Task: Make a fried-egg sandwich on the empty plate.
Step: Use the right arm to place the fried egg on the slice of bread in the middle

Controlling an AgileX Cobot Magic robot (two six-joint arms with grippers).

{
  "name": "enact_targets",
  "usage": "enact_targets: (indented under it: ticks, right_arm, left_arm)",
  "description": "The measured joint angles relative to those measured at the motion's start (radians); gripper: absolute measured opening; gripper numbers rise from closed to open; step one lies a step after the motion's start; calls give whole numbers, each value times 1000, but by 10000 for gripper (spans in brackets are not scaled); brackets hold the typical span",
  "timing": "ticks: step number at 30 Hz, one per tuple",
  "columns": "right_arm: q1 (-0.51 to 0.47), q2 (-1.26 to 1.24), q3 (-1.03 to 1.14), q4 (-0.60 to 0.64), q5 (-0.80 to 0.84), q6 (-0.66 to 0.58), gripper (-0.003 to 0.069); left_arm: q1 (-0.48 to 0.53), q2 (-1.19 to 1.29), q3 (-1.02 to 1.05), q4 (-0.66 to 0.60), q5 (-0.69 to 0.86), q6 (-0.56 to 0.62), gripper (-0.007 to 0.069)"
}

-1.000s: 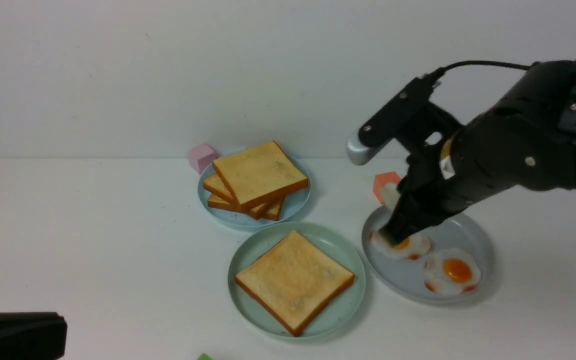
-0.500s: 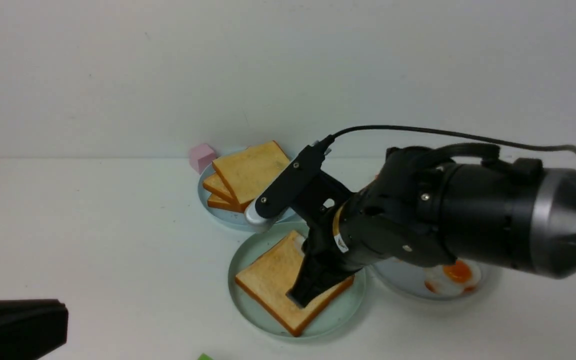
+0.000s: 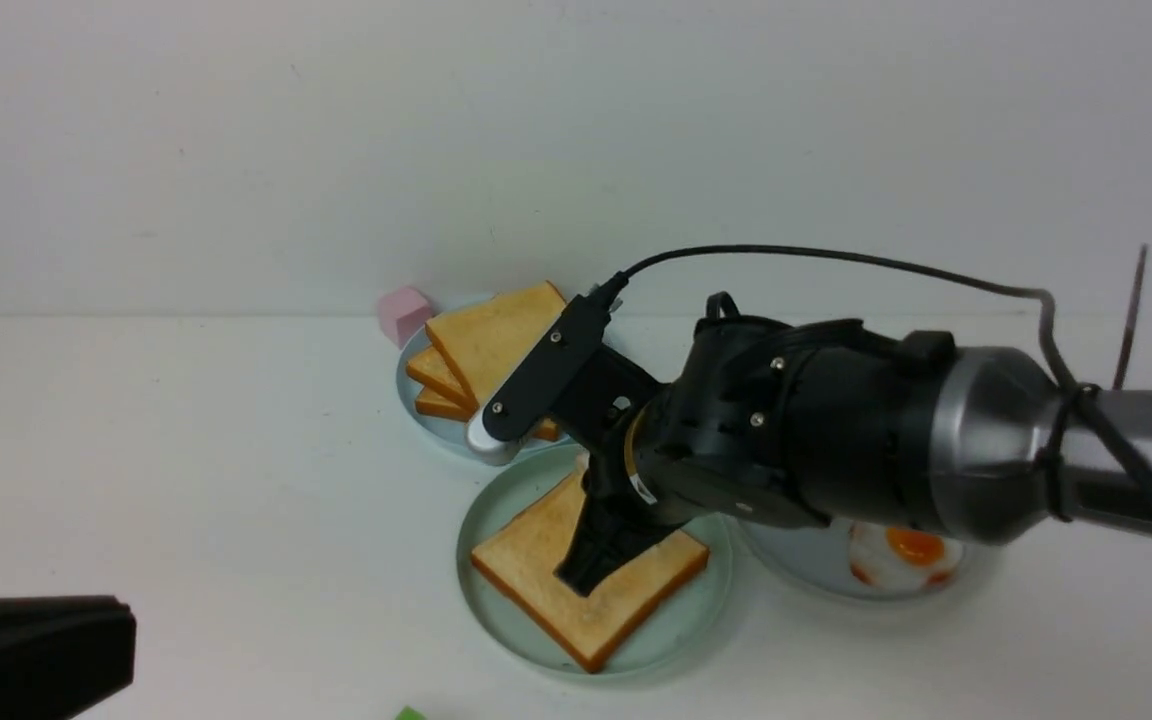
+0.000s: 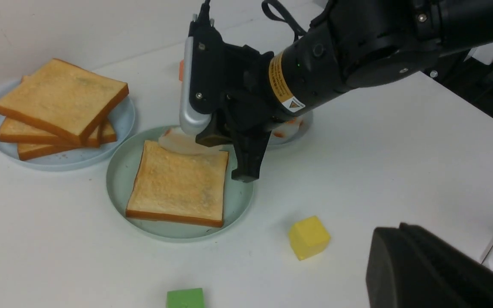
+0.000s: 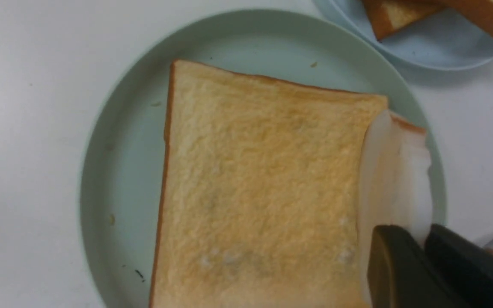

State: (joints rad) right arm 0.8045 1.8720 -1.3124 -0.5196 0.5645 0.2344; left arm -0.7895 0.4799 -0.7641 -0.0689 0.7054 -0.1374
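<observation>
Fried-egg sandwich (image 3: 536,560), part built: one toast slice sits under and beside the right tool (image 5: 421,237). Right tool is closed on a fried egg (image 5: 394,171), pinched so that it hangs folded over one side of the slice (whether it touches the bread cannot be told). Below both, the pale green plate (image 3: 496,625) carries the slice, near its middle.

Done, as judged: base laid, egg brought over. Left: lower and release the egg, ideally nearer the centre of the bread, then add a top slice.

Farther out, to the right of that tool: grey plate (image 3: 816,570) with another egg (image 3: 914,548). Beyond it: light-blue plate (image 3: 441,432) with stacked toast (image 3: 486,340), the likely source of the lid. Left tool (image 4: 402,233) is shut, nothing seen in it, well apart from the bread.
</observation>
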Motion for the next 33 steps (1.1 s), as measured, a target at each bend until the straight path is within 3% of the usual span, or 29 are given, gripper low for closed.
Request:
enact_targets:
  ticks: [11,16,20,21,22,26,29,33]
  right_arm:
    - [2,21,-2,0,0,1,73]
    - [2,21,-2,0,0,1,120]
    - [2,21,-2,46,8,2,330]
    - [2,21,-2,56,11,3,356]
    - [3,19,-2,97,27,3,470]
    - [17,-11,-2,161,78,0,646]
    - [39,-50,-2,173,95,0,672]
    - [88,-152,-2,174,125,0,629]
  left_arm:
    - [0,0,0,-1,0,0,8]
    - [0,0,0,-3,0,-1,13]
    - [0,0,0,-5,0,-1,14]
    - [0,0,0,-5,0,-1,14]
    - [0,0,0,-5,0,-1,14]
    - [0,0,0,-5,0,-1,16]
    - [0,0,0,-5,0,-1,17]
    - [0,0,0,-5,1,-1,21]
